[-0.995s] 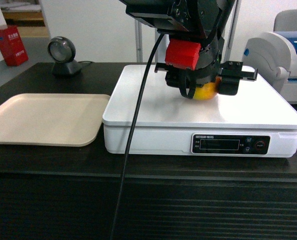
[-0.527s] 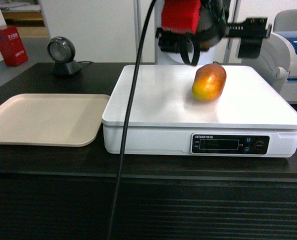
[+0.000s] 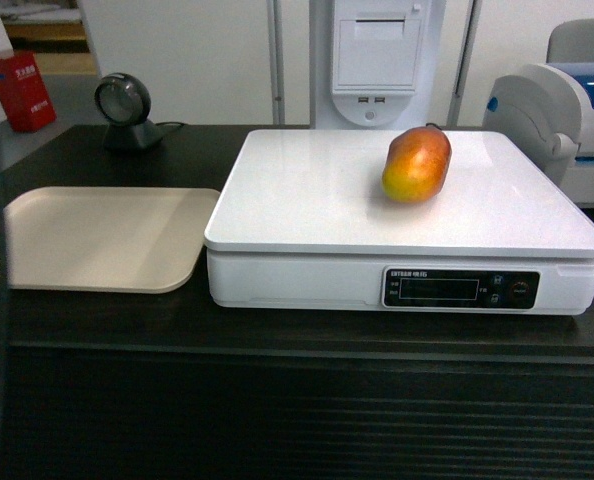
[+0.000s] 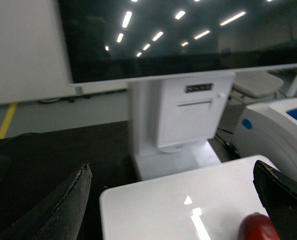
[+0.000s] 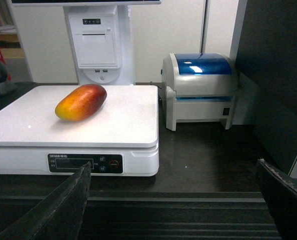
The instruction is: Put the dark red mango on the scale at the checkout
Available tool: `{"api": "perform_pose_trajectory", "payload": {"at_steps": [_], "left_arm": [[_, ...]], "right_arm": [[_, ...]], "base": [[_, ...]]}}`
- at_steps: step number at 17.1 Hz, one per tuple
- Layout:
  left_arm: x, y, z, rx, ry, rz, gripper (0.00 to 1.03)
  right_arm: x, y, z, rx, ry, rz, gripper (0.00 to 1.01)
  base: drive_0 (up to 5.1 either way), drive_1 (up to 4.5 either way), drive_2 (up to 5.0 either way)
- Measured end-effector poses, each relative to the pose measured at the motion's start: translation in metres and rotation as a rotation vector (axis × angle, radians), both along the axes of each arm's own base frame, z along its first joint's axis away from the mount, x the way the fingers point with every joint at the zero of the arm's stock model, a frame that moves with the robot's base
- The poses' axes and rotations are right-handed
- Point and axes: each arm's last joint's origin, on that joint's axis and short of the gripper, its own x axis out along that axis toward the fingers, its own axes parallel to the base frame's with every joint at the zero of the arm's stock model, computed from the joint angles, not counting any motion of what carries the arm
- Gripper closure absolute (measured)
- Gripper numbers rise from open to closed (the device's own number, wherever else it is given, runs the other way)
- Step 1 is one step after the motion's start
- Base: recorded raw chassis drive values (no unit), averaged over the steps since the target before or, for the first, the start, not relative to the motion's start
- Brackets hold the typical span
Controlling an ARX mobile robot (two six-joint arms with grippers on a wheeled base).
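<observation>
The mango [image 3: 417, 163] lay on its side on the scale [image 3: 307, 200], right of centre toward the back, free of any grip, so the placing looked done. Both end effectors, left [image 4: 173, 200] and right [image 5: 173, 200], stood open, holding nothing. The beige tray [image 3: 87, 240] on the table [image 3: 297, 335] held nothing

beige tray [image 3: 87, 238], barcode scanner [image 3: 124, 110], label printer [image 5: 201, 89], red box [image 3: 20, 90]
</observation>
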Motion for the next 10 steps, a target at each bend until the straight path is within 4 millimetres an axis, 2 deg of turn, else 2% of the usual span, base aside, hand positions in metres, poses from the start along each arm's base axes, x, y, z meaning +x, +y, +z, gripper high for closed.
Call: {"api": "perform_pose_trajectory", "payload": {"at_steps": [1, 2, 4, 7, 10], "left_arm": [[-0.008, 0.017, 0.005, -0.011, -0.029, 0.023, 0.05], [-0.022, 0.044, 0.013, -0.022, -0.057, 0.069, 0.05], [-0.045, 0.081, 0.017, -0.033, -0.089, 0.150, 0.05], [-0.066, 0.112, 0.009, -0.026, -0.078, 0.224, 0.05], [-0.074, 0.132, -0.008, -0.017, -0.035, 0.280, 0.05]], "right_arm": [[0.000, 0.000, 0.000, 0.000, 0.000, 0.000, 0.03], [0.000, 0.000, 0.000, 0.000, 0.000, 0.000, 0.03], [0.000, 0.000, 0.000, 0.000, 0.000, 0.000, 0.03], [0.000, 0.000, 0.000, 0.000, 0.000, 0.000, 0.03], [0.000, 0.000, 0.000, 0.000, 0.000, 0.000, 0.03]], "base": [[0.0, 0.00, 0.0], [0.0, 0.00, 0.0], [0.0, 0.00, 0.0], [0.0, 0.00, 0.0], [0.0, 0.00, 0.0]]}}
